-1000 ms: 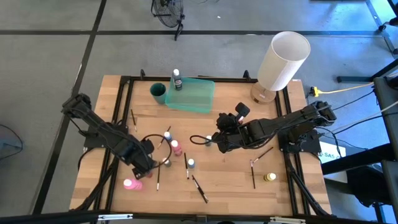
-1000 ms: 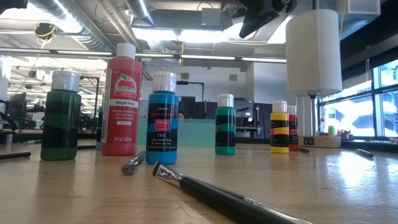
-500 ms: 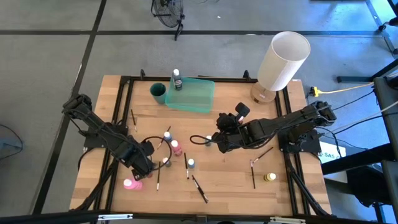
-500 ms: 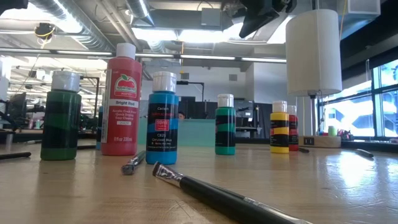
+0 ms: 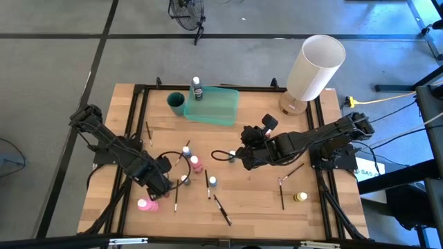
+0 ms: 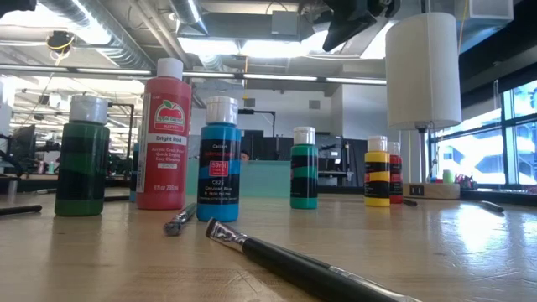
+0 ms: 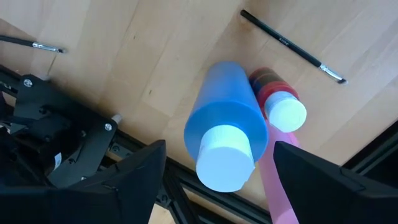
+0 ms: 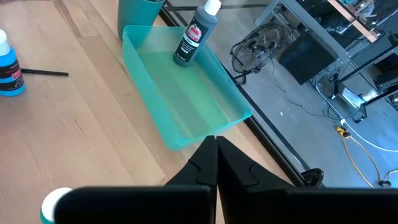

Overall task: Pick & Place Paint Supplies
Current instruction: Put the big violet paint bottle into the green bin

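Left gripper (image 7: 214, 174) hangs spread wide around the blue bottle (image 7: 227, 124)

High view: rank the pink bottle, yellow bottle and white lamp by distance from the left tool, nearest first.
1. Pink bottle, just beside the left tool, near the table's front-left.
2. Yellow bottle, front-right.
3. White lamp, at the back-right corner.

1 bottle (image 5: 197, 88) stands in the tray (image 5: 220, 111), cup (image 5: 176, 102) beside.

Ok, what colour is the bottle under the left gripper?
Blue bottle with a white cap, seen best in the left wrist view.
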Robot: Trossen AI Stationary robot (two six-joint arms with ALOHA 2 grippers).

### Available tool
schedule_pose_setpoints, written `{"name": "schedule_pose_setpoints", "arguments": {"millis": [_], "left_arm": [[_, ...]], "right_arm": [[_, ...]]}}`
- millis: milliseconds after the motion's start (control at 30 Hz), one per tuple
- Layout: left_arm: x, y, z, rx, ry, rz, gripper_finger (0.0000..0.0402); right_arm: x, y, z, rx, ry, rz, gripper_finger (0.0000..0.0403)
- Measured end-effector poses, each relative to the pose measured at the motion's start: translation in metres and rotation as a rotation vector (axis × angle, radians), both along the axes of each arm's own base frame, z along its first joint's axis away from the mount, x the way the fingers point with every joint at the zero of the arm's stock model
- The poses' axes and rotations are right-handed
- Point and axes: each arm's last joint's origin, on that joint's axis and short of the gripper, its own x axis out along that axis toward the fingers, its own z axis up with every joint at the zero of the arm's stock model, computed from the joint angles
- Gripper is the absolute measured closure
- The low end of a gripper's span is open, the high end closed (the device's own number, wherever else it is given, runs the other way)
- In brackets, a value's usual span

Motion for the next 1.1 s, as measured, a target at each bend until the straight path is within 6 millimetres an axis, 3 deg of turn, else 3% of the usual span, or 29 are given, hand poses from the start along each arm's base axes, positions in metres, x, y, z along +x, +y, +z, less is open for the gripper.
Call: {"name": "schedule_pose_setpoints", "arguments": {"millis": [767, 1100], "left_arm": [[0.0002, 0.0003, -0.0001, 0.012, -0.008, -0.001, 0.0159], [0.0047, -0.0074, -0.0095, 0.03, 0.035, -0.049, 0.0182]], "right_arm": [[0.0, 0.0, 0.0, 0.0, 0.0, 0.0, 0.0402], [0.0, 0.0, 0.0, 0.0, 0.0, 0.0, 0.0402]]}}
